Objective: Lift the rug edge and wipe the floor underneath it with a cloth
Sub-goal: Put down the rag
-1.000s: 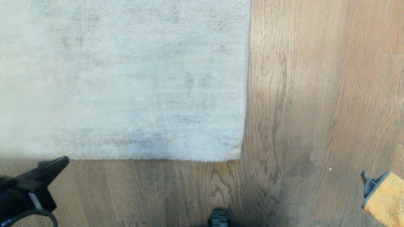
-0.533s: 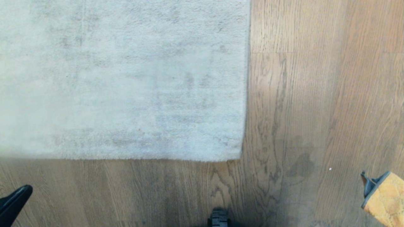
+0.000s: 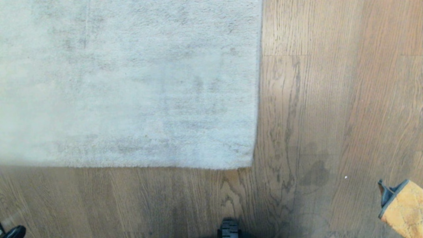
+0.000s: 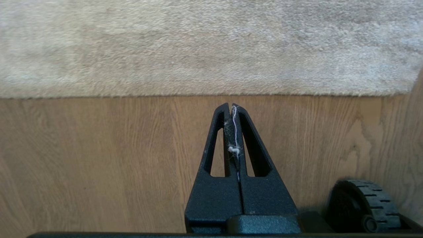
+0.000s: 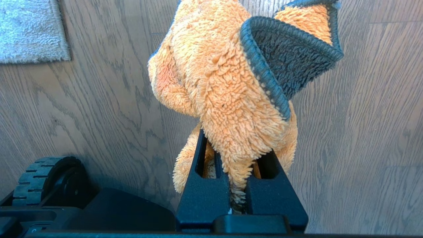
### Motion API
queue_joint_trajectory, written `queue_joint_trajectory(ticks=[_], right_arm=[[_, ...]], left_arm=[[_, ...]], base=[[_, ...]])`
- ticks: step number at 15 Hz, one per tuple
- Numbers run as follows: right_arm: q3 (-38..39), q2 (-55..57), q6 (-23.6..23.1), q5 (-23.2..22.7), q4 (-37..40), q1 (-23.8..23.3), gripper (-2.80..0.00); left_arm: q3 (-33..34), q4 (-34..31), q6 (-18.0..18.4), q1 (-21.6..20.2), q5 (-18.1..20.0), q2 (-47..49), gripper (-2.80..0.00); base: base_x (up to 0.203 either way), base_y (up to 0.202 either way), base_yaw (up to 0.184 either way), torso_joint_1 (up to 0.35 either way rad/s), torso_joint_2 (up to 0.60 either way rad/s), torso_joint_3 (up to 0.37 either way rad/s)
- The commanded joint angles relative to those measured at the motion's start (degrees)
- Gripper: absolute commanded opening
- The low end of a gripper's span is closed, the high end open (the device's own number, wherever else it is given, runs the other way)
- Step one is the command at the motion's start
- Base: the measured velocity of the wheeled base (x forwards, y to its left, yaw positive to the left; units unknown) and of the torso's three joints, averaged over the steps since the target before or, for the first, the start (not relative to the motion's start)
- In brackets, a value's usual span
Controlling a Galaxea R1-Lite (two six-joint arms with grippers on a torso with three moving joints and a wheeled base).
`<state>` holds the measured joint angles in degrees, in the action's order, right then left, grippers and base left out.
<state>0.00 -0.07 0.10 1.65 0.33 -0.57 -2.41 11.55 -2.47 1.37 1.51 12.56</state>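
Rug edge (image 3: 132, 166) flat, left gripper (image 4: 231, 106) farther back.

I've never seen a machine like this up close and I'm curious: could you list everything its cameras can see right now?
Pale grey-beige short-pile rug: one, lying flat on the floor, filling the upper left of the head view; its near edge lies flat.
Brown wood-grain plank floor: bare in front of the rug and to its right, with a darker patch to the right of the rug's corner.
Orange-tan terry cloth with dark blue-grey trim: one, held above the floor at the lower right.
Small white speck: one, on the floor near the cloth.
Black base wheel: low centre of the head view.
Left gripper: black, jaws shut, empty but for lint, over bare floor short of the rug.
Right gripper: black, jaws clamped on the cloth.
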Motion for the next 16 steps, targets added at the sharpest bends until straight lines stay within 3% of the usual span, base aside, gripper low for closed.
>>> queue_joint_trajectory(ticks=[1,4,8,16], right_arm=[[0.0,0.1,0.0,0.0,0.0,0.0,-2.80],[0.0,0.1,0.0,0.0,0.0,0.0,-2.80],[0.0,0.1,0.0,0.0,0.0,0.0,-2.80],[0.0,0.1,0.0,0.0,0.0,0.0,-2.80]], left_arm=[[-0.3,-2.8,-0.1,-0.7,-0.1,-6.7,-2.80],[0.1,-9.2,0.4,-1.0,0.0,-12.5,-2.80],[2.4,-11.1,2.0,-1.0,-1.4,-12.6,-2.80],[2.4,-11.6,1.5,-1.0,-1.7,-12.6,-2.80]], base=[[0.000,0.000,0.000,0.000,0.00,0.000],[0.000,0.000,0.000,0.000,0.00,0.000],[0.000,0.000,0.000,0.000,0.00,0.000],[0.000,0.000,0.000,0.000,0.00,0.000]])
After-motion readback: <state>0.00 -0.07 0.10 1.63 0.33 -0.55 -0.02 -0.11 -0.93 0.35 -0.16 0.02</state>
